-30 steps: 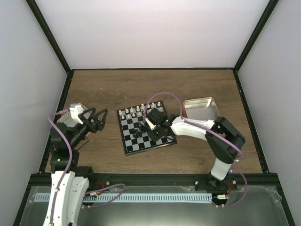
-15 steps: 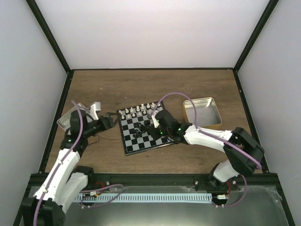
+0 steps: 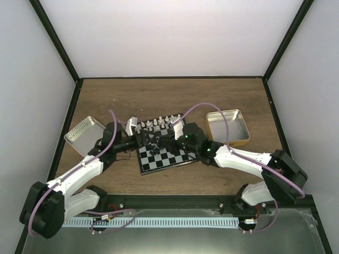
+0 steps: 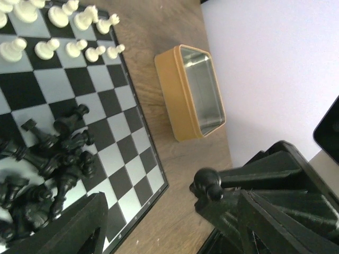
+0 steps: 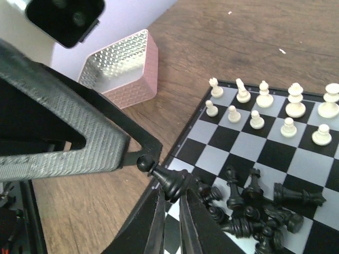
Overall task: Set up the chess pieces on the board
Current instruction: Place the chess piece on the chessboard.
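The board [image 3: 177, 157] lies mid-table, and it also shows in the left wrist view [image 4: 108, 87] and the right wrist view [image 5: 239, 144]. A heap of black chess pieces [image 3: 155, 144] lies toppled on it [image 4: 50, 169] [image 5: 254, 206]. My right gripper [image 3: 169, 142] [image 5: 177, 194] is shut on a tilted black pawn [image 5: 175, 182] above the board's middle. My left gripper [image 3: 139, 138] [image 4: 148, 211] is open wide beside it. One of its fingertips [image 5: 130, 157] is at the pawn's head [image 4: 206, 185].
White pieces [image 3: 159, 123] [image 4: 58, 32] [image 5: 275, 106] stand in two rows on the board's far side. A gold tin [image 3: 226, 126] [image 4: 193, 90] stands right of the board. A pink tin with an embossed metal inside [image 3: 85, 135] [image 5: 122, 69] stands to its left.
My left arm has swung from the pink tin across to the board's middle. My right gripper has moved up and a little left with the pawn, meeting the left gripper.
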Robot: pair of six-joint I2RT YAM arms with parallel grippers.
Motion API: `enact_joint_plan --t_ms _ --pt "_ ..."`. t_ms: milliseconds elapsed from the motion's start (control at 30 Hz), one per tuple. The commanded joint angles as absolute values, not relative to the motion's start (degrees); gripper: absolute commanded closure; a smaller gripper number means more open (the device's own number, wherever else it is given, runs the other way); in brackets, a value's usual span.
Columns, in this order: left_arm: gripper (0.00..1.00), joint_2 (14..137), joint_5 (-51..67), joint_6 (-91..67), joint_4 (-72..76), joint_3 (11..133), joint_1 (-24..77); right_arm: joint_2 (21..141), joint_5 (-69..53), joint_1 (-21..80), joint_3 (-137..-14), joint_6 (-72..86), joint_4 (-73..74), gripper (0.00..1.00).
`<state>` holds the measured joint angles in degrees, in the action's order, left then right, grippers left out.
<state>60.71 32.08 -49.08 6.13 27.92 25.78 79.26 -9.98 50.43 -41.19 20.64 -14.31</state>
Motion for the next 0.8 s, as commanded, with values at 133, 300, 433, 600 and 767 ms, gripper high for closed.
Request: enact_joint_plan --t_ms 133,300,433,600,767 --pt "0.46 61.9 34.3 -57.3 20.6 25.6 26.1 78.6 -12.7 51.0 -41.1 22.0 -19.0 0.90" --pt "0.54 61.8 36.2 -57.2 21.3 25.4 26.2 78.8 -13.1 51.0 -41.5 21.9 -19.0 0.90" --pt "0.57 61.7 37.3 -57.1 21.9 25.4 26.2 79.3 -13.5 51.0 -41.8 21.8 -19.1 0.90" --pt "0.68 63.1 39.3 -57.2 23.1 25.5 26.2 79.8 -14.1 51.0 -42.6 21.4 -18.9 0.90" --pt "0.80 62.9 38.7 -56.8 22.6 25.3 26.3 80.2 -13.9 51.0 -43.1 21.2 -18.0 0.90"
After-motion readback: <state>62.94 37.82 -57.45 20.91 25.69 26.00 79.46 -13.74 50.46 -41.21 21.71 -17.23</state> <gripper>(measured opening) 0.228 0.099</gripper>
